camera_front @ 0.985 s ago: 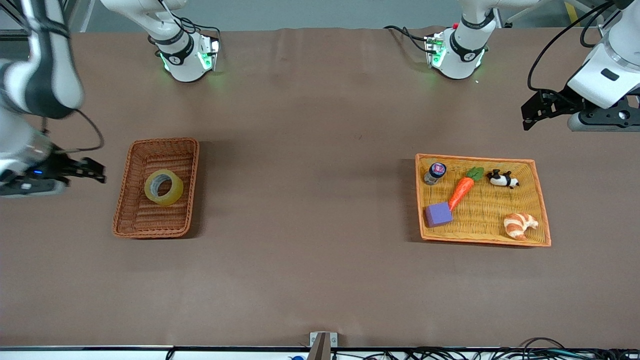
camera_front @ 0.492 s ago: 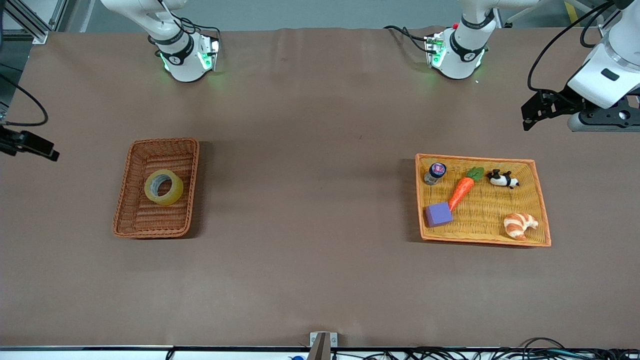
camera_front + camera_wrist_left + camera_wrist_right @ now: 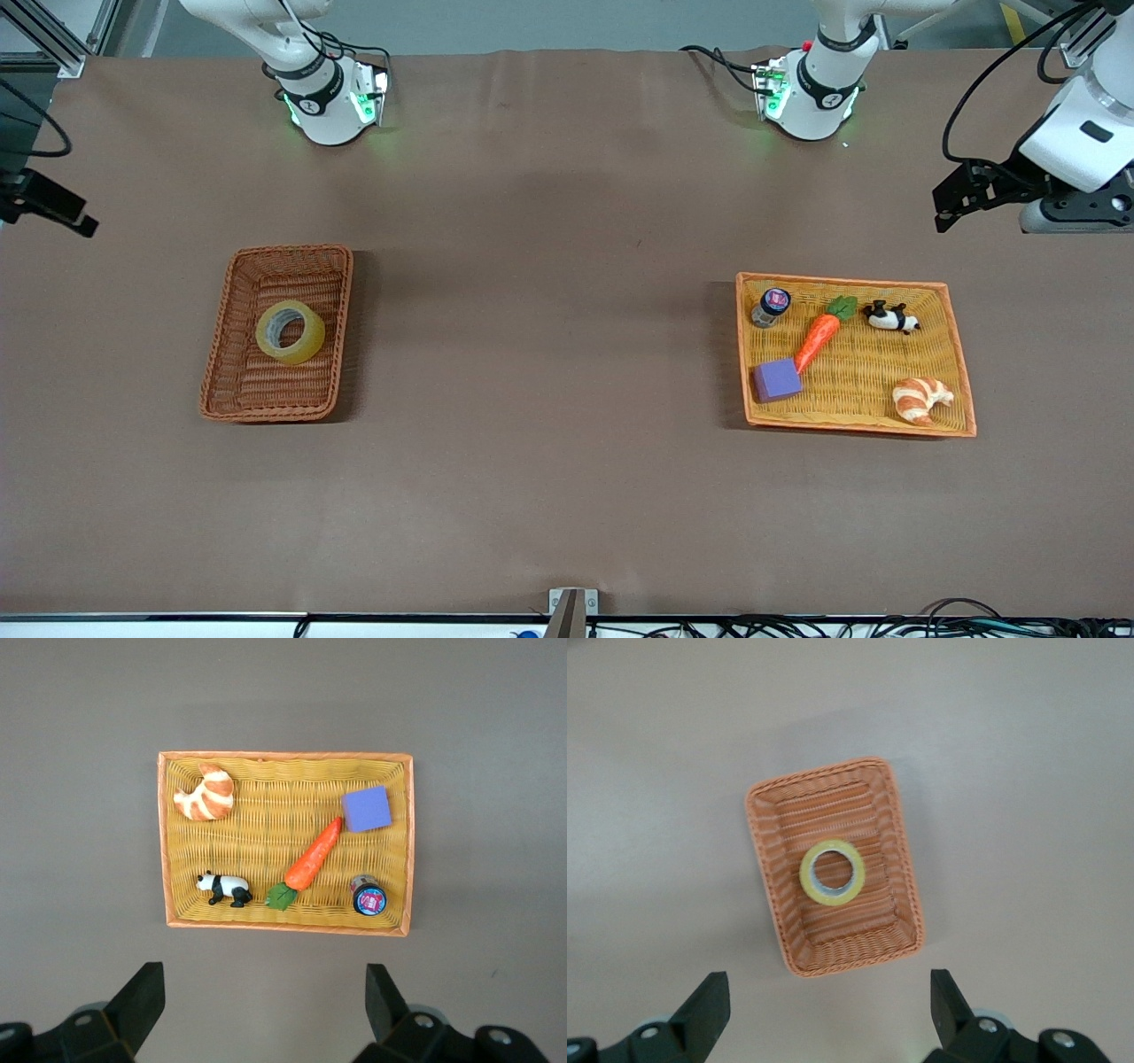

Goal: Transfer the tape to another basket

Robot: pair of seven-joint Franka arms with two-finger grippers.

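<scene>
The tape (image 3: 290, 331) lies flat in the brown basket (image 3: 232, 365) toward the right arm's end of the table (image 3: 549, 354). The right gripper (image 3: 824, 1010) hangs high above that basket, fingers (image 3: 709, 1001) wide apart and empty. The left gripper (image 3: 261, 1005) hangs over the table just beside the yellow tray (image 3: 961, 390), fingers apart, holding nothing

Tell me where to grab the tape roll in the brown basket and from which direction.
Come straight down from above. The tape lies flat in the basket, its core hole facing up, so one finger could drop into the hole and the other outside the ring, pinching the wall. The basket's raised sides likely block a sideways approach.
</scene>
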